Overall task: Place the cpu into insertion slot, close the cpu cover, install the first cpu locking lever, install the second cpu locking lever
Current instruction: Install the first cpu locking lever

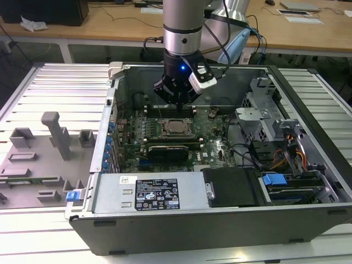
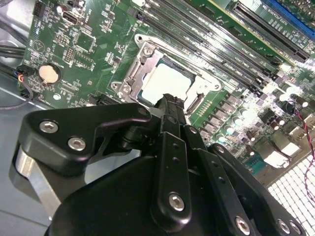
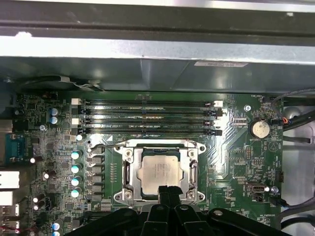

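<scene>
The robot arm's black two-fingered hand (image 3: 167, 189), its fingers drawn together and gripping nothing, hangs inside an open grey desktop computer case (image 1: 308, 104), just above the green motherboard (image 3: 231, 162). In the first wrist view the joined fingertips sit over one edge of the insertion slot (image 3: 162, 145), a square metal-rimmed socket; whether they touch it cannot be told. In the exterior view the hand (image 1: 177, 102) is raised over the board, with the socket just in front of it. The cpu (image 3: 160, 172), a small flat square chip with a pale silver-beige top, lies seated in the slot, and the cpu cover (image 3: 193, 169), a thin metal frame plate with a square window, lies flat around it with the chip's top showing through. In the second wrist view the hand (image 2: 170, 100) hides one edge of the pale chip (image 2: 165, 81). Beside the socket run four long black memory slots (image 3: 147, 118), and a round silver coin battery (image 3: 259, 129) sits towards the board's edge. The case rests on a ribbed grey metal counter (image 1: 44, 77), with a grey moulded fixture block (image 1: 55, 135) at the exterior view's left.
</scene>
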`<state>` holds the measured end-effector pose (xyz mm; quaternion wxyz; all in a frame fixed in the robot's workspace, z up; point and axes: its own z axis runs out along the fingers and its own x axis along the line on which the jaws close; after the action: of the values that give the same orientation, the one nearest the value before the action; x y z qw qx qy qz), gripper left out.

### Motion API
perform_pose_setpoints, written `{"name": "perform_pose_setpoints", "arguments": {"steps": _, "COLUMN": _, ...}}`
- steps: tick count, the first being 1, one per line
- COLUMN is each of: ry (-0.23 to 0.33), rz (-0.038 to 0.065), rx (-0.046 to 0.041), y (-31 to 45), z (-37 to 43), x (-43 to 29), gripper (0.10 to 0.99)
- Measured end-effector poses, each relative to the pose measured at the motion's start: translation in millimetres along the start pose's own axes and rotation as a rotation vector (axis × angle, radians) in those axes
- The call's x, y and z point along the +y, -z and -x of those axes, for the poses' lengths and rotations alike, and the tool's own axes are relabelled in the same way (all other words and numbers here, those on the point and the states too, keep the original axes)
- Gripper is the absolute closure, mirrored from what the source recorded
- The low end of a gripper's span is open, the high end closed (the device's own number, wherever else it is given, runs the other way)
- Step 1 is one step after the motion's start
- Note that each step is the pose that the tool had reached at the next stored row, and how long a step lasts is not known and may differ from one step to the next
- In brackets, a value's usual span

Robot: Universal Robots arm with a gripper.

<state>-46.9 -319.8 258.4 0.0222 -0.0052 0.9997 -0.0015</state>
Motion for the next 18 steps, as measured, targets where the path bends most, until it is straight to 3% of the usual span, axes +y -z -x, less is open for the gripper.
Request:
{"name": "perform_pose_setpoints", "arguments": {"steps": 1, "ry": 0.0, "rz": 0.0, "rx": 0.0, "y": 0.4, "z": -10.3, "x": 0.2, "gripper": 0.98}}
{"name": "perform_pose_setpoints", "arguments": {"steps": 2, "ry": 0.0, "rz": 0.0, "rx": -0.0001, "y": 0.6, "z": -15.2, "x": 0.2, "gripper": 0.98}}
{"name": "perform_pose_setpoints", "arguments": {"steps": 10, "ry": 0.0, "rz": 0.0, "rx": 0.0, "y": 1.7, "z": -39.5, "x": 0.5, "gripper": 0.98}}
{"name": "perform_pose_setpoints", "arguments": {"steps": 13, "ry": 0.0, "rz": 0.0, "rx": 0.0, "y": 2.2, "z": -52.7, "x": 0.6, "gripper": 0.98}}
{"name": "perform_pose_setpoints", "arguments": {"steps": 16, "ry": 0.0, "rz": 0.001, "rx": 0.0, "y": 2.5, "z": -58.9, "x": 0.7, "gripper": 0.98}}
{"name": "perform_pose_setpoints", "arguments": {"steps": 18, "ry": 0.0, "rz": 0.01, "rx": -0.0001, "y": 2.6, "z": -61.5, "x": 0.7, "gripper": 0.98}}
